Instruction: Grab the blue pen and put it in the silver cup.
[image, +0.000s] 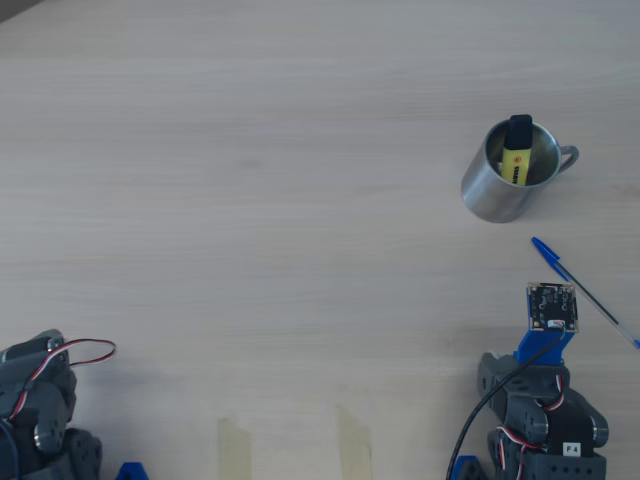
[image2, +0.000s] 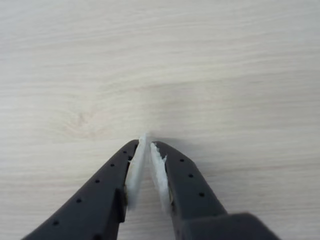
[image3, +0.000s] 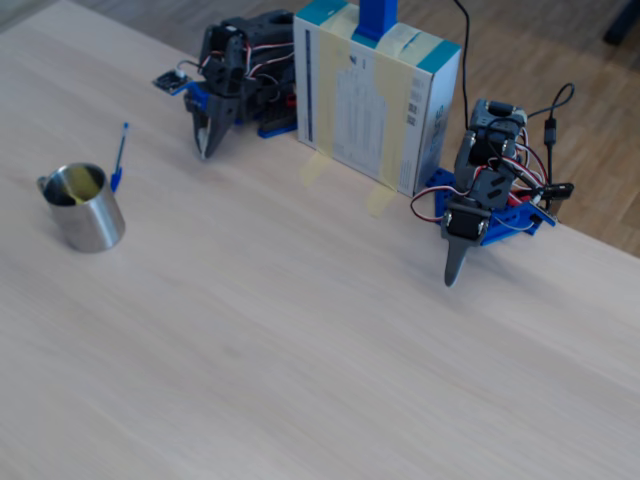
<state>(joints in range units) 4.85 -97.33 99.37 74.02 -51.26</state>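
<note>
Overhead view: silver cup (image: 508, 183) upper right of frame, upright on the pale wood tabletop (image: 250, 200), handle toward the right edge. A yellow highlighter (image: 517, 150) with black cap stands tilted inside it. Blue pen (image: 585, 292) lies flat on the tabletop below and right of the cup, apart from it, running diagonally to the right edge, cap end nearest the cup.

Wrist view: claw (image2: 147, 142) at bottom centre, tips pointed down at bare wood, white-padded fingers (image2: 134, 170) nearly together, only a thin gap, nothing between them.

Fixed view: cup at left, pen just behind it; a cardboard box (image3: 375, 95) stands at top centre.
</note>
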